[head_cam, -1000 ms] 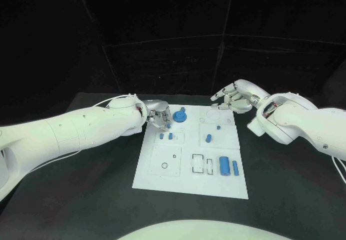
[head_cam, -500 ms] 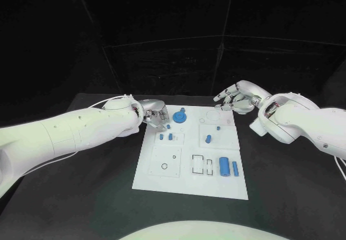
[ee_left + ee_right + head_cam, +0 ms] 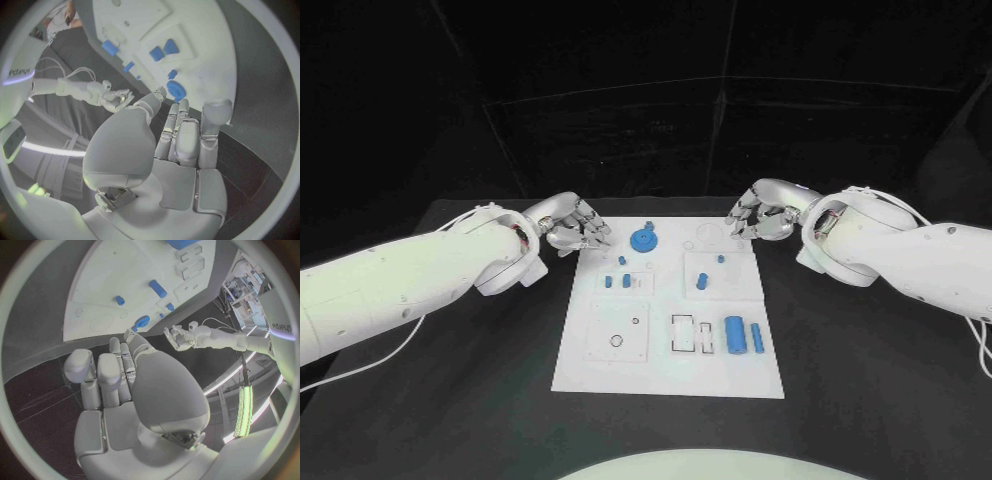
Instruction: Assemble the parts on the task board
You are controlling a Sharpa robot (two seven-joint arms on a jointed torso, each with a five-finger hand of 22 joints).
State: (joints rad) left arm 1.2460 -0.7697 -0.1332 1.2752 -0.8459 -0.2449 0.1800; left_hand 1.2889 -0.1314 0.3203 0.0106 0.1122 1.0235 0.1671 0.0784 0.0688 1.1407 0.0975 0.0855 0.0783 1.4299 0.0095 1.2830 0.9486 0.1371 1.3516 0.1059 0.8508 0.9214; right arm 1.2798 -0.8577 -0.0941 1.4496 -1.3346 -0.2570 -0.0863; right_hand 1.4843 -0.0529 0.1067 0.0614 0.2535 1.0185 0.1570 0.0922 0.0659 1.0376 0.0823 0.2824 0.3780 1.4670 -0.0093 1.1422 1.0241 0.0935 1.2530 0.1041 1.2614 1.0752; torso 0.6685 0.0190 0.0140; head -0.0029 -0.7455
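Note:
The white task board (image 3: 661, 370) lies in the middle of the black table. A round blue part with a knob (image 3: 645, 239) stands near its far edge. Small blue pieces (image 3: 620, 281) sit below it, and two more (image 3: 702, 280) lie toward the right. A blue cylinder (image 3: 736, 333) and a thin blue bar (image 3: 757, 336) lie at the near right. My left hand (image 3: 571, 225) hovers just off the board's far left corner with its fingers bent (image 3: 187, 135), holding nothing. My right hand (image 3: 762, 212) hangs at the far right corner, its fingers (image 3: 106, 375) also bent and empty.
Outlined recesses (image 3: 689, 332) and a small ring mark (image 3: 635, 321) show on the near half of the board. Black table (image 3: 877, 400) surrounds the board on all sides. The left wrist view shows the right hand (image 3: 112, 97) beyond the board, and the right wrist view shows the left hand (image 3: 178, 336).
The head camera has shifted. My left hand has drawn back from over the board, beside the round blue part, to just off its far left corner. The right hand stays near the far right corner.

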